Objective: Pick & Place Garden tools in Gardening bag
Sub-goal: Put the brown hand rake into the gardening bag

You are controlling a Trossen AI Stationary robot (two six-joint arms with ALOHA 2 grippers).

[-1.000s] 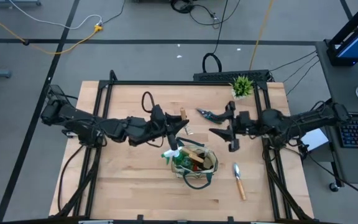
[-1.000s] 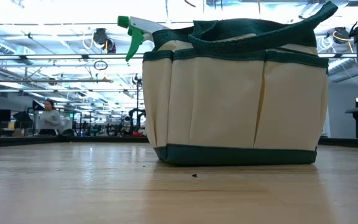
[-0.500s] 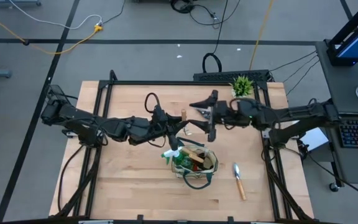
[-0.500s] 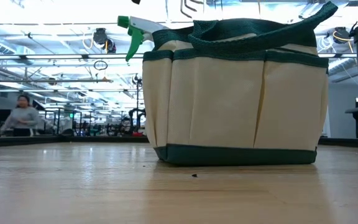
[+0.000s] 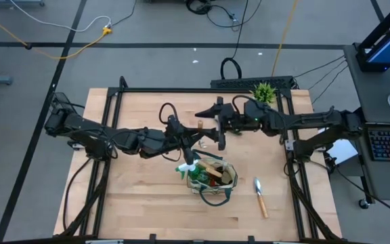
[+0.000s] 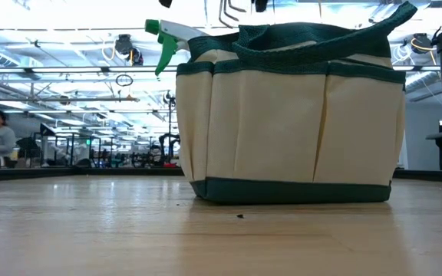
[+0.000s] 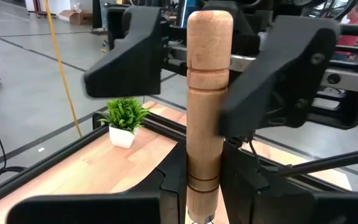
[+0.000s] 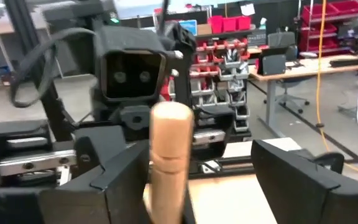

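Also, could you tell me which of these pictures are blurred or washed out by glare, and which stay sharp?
Low view: ceiling lights blow out behind the gardening bag, while the tabletop nearest the camera is soft. Right wrist view: partly blurred, including the wooden handle. Left wrist view: handle sharp, the potted plant slightly soft. High view: evenly lit, no glare.

No text or label can be read.

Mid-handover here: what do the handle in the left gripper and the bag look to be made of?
The handle looks like turned wood, pale tan and smooth, with lathe-cut grooves ringing it; whether it is varnished is unclear. The bag looks like woven fabric, beige panels with stitched pocket seams and dark green trim; likely canvas.
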